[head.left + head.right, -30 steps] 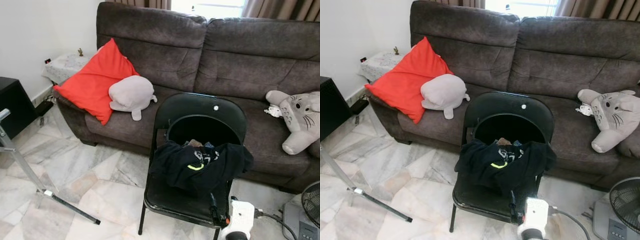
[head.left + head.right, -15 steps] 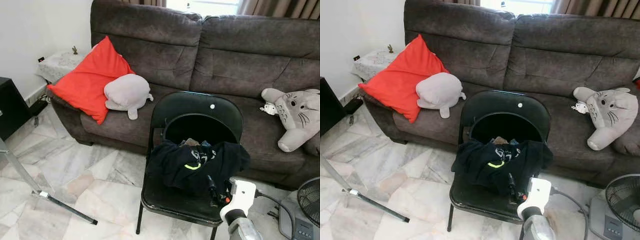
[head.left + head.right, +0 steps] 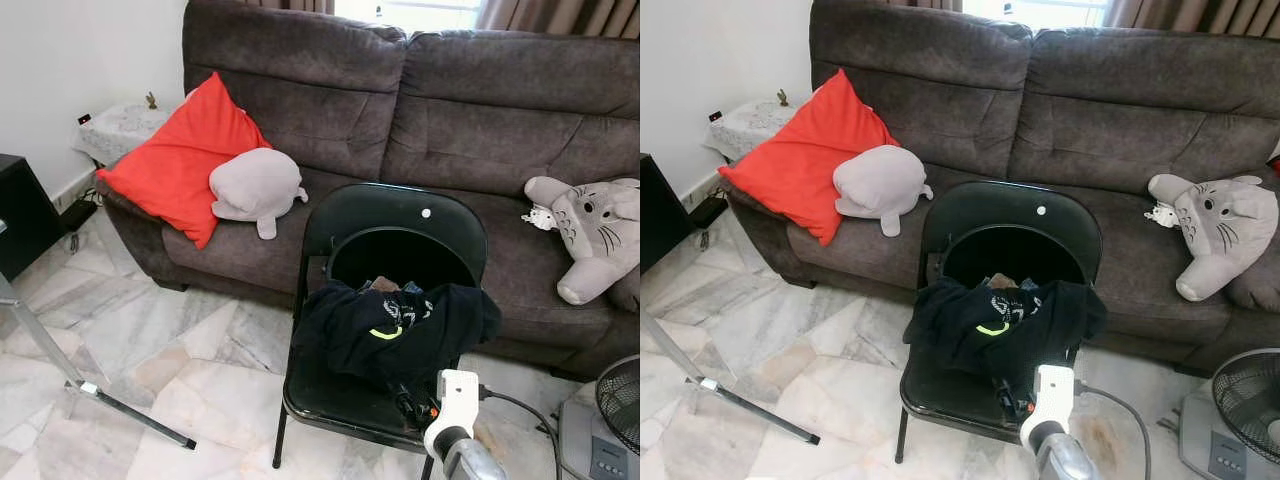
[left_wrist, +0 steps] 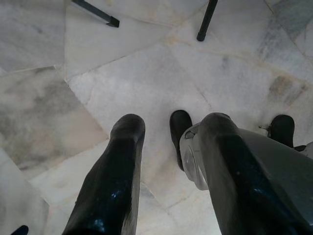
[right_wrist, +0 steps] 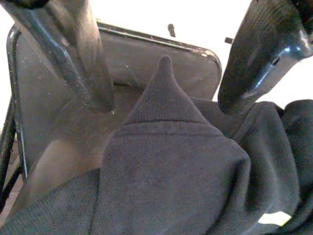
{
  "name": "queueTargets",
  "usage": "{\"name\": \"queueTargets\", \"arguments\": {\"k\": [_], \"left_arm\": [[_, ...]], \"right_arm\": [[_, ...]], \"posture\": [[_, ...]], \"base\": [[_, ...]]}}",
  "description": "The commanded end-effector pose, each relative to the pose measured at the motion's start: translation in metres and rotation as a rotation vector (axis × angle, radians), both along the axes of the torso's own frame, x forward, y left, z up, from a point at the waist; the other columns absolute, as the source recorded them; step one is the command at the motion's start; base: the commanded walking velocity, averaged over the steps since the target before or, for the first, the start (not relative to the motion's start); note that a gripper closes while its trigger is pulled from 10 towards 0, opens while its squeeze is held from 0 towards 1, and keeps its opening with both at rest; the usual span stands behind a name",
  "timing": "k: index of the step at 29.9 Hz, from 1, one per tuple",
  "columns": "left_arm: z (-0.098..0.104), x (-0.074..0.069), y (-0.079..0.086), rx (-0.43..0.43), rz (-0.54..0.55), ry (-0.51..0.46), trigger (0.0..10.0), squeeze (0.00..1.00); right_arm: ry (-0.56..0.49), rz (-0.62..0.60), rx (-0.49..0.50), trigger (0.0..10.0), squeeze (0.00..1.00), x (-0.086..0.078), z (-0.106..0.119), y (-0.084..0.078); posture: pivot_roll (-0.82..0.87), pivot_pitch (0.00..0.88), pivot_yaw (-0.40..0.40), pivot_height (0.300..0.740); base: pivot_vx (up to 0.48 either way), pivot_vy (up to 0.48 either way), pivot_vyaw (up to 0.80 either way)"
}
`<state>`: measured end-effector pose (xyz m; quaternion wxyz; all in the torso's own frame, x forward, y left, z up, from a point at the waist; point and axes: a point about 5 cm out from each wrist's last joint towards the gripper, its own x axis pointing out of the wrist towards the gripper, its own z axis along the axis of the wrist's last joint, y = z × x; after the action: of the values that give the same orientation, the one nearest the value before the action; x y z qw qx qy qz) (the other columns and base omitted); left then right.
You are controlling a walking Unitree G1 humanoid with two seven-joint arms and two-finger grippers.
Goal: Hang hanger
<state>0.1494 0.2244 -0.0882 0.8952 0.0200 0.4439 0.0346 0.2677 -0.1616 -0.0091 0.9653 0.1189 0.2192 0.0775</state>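
Right gripper [image 3: 408,402] has dropped onto the black shirt [image 3: 400,330] on the chair [image 3: 330,400], fingers spread, holding nothing; likely pre-grasp. Hanger not discernible. Left gripper [image 4: 166,147] idle, fingers apart.

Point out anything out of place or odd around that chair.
The black garment lies bunched in a heap on the folding chair, toward the back of the seat, rather than hung; a hanger cannot be made out. The right gripper, fingers open, is at its collar. The left gripper hangs idle over the floor.
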Motion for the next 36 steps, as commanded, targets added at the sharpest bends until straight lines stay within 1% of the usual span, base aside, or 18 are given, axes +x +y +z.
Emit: {"name": "queueTargets", "arguments": {"k": [1,4,5,6,9,10,11,13,15,20,21,22,23,24,28,32,33,36], "left_arm": [[-0.001,-0.010,0.010,0.008,0.001,0.014,10.0,0.00],[0.000,-0.017,0.019,0.010,0.006,0.018,10.0,0.00],[0.001,-0.021,0.028,0.012,0.011,0.021,10.0,0.00],[0.003,-0.024,0.036,0.015,0.015,0.024,10.0,0.00],[0.007,-0.034,0.056,0.026,0.028,0.033,10.0,0.00],[0.007,-0.034,0.056,0.026,0.028,0.033,10.0,0.00],[0.010,-0.038,0.067,0.033,0.037,0.041,10.0,0.00],[0.014,-0.039,0.076,0.040,0.045,0.048,10.0,0.00],[0.016,-0.038,0.082,0.046,0.050,0.055,10.0,0.00],[0.017,-0.031,0.081,0.050,0.041,0.065,10.0,0.00],[0.017,-0.029,0.080,0.049,0.040,0.066,10.0,0.00],[0.016,-0.026,0.077,0.048,0.038,0.066,10.0,0.00],[0.016,-0.026,0.077,0.048,0.038,0.066,10.0,0.00],[0.015,-0.021,0.071,0.045,0.034,0.066,10.0,0.00],[0.012,-0.014,0.059,0.042,0.026,0.067,10.0,0.00],[0.005,-0.005,0.033,0.031,0.009,0.068,10.0,0.00],[0.002,-0.003,0.021,0.025,0.000,0.069,10.0,0.00],[0.000,-0.001,0.011,0.020,-0.008,0.069,10.0,0.00]], "right_arm": [[0.013,-0.006,-0.007,0.0,0.00,0.000,-0.003,-0.002],[0.019,-0.006,-0.009,0.0,0.00,0.001,-0.004,-0.003],[0.026,-0.007,-0.011,3.2,0.00,0.002,-0.004,-0.003],[0.034,-0.004,-0.015,10.0,0.00,0.002,-0.005,-0.002],[0.044,0.003,-0.020,10.0,0.00,0.005,-0.005,-0.002],[0.044,0.003,-0.020,10.0,0.00,0.005,-0.005,-0.002],[0.046,0.000,-0.020,10.0,0.00,0.007,-0.004,-0.002],[0.048,0.008,-0.022,10.0,0.00,0.009,-0.004,0.000],[0.048,0.019,-0.024,10.0,0.00,0.011,-0.003,0.001],[0.053,0.047,-0.017,10.0,0.00,0.015,-0.001,0.004],[0.053,0.059,-0.017,8.2,0.00,0.015,-0.001,0.005],[0.050,0.068,-0.020,3.9,0.00,0.017,0.000,0.006],[0.050,0.068,-0.020,3.9,0.00,0.017,0.000,0.006],[0.046,0.071,-0.024,0.0,0.00,0.018,0.001,0.006],[0.041,0.066,-0.027,0.0,0.00,0.019,0.002,0.005],[0.032,0.053,-0.028,0.0,0.00,0.020,0.003,0.001],[0.029,0.054,-0.027,0.0,0.00,0.019,0.003,0.001],[0.028,0.052,-0.030,0.0,0.00,0.019,0.002,0.000]], "posture": [[0.03,0.050,0.019,0.740],[0.03,0.050,0.019,0.740],[0.04,0.052,0.020,0.740],[0.04,0.053,0.020,0.740],[0.04,0.053,0.020,0.740],[0.04,0.053,0.020,0.740],[0.04,0.053,0.020,0.740],[0.04,0.053,0.020,0.740],[0.04,0.053,0.020,0.740],[0.04,0.053,0.020,0.740],[0.04,0.053,0.020,0.740],[0.04,0.053,0.020,0.740],[0.04,0.053,0.020,0.740],[0.06,0.057,0.027,0.740],[0.06,0.057,0.028,0.740],[0.06,0.057,0.029,0.740],[0.06,0.057,0.028,0.740],[0.06,0.057,0.028,0.740]], "base": [[0.000,0.000,0.00],[0.000,0.000,0.00],[0.000,0.000,0.00],[0.000,0.000,0.00],[0.000,0.000,0.00],[0.000,0.000,0.00],[0.000,0.000,0.00],[0.000,0.000,0.00],[0.000,0.000,0.00],[0.000,0.000,0.00],[0.000,0.000,0.00],[0.000,0.000,0.00],[0.000,0.000,0.00],[0.000,0.000,0.00],[0.000,0.000,0.00],[0.000,0.000,0.00],[0.000,0.000,0.00],[0.000,0.000,0.00]]}}
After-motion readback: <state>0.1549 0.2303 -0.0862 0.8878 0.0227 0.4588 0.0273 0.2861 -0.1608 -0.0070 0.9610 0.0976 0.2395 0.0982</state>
